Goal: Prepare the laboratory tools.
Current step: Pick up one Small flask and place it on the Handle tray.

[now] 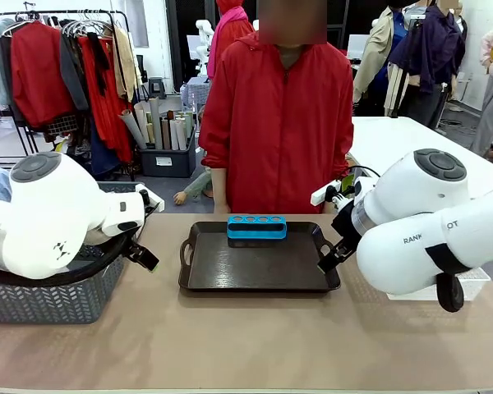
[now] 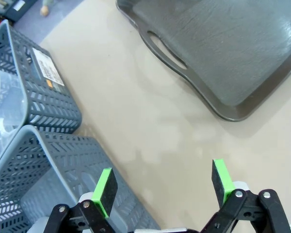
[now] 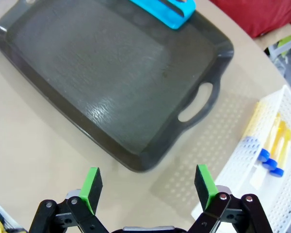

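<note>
Blue rack (image 1: 256,227) sits empty on the tray's (image 1: 255,267) far edge; tubes (image 3: 281,143) wait beside the tray; left gripper (image 2: 162,187) and right gripper (image 3: 148,187) gape, holding nothing.

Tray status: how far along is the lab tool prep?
Done: the blue rack sits at the tray's far edge, its holes empty. In hand: nothing; the left gripper and right gripper hover open beside the tray. Remaining: the blue-capped tubes lie in the white lattice bin, and a clear vessel sits in a grey mesh basket, not yet on the tray.
</note>
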`<state>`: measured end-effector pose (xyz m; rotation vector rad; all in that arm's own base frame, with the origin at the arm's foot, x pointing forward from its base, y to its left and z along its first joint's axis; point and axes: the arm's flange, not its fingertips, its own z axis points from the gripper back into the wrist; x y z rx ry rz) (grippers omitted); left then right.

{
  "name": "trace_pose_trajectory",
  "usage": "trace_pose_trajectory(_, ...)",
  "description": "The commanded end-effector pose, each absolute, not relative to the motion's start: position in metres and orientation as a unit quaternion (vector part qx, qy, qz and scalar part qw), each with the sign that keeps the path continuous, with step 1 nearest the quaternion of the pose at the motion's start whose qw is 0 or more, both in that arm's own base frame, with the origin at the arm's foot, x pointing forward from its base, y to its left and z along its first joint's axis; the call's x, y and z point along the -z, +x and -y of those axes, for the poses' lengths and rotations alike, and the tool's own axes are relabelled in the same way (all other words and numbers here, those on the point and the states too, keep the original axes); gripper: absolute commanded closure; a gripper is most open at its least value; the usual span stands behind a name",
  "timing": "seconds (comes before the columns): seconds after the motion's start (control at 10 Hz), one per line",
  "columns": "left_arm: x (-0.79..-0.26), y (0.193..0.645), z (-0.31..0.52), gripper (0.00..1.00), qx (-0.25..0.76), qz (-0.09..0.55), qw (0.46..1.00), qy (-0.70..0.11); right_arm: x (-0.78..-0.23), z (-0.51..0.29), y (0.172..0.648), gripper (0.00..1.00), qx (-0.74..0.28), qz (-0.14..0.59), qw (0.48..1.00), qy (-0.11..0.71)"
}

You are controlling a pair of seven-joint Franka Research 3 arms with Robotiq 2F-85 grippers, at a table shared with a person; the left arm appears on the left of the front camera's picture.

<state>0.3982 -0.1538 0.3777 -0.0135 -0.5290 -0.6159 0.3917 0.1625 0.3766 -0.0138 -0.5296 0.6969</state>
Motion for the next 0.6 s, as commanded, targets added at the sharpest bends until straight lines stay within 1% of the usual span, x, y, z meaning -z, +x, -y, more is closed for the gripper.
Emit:
trace_pose_trajectory(0.0,-0.399,0.386,0.151,0.00,0.327,0.233,0.916,-0.026,-0.395,-0.165,0.377,0.00,-0.349,0.240,0.904,-0.050)
trace_pose_trajectory(0.3,-0.433,0.385,0.147,0.00,0.367,0.203,0.904,-0.087,-0.406,-0.180,0.356,0.00,-0.352,0.213,0.907,-0.088)
trace_pose_trajectory(0.5,-0.461,0.391,0.145,0.00,0.395,0.203,0.890,-0.098,-0.413,-0.190,0.340,0.00,-0.345,0.190,0.912,-0.117)
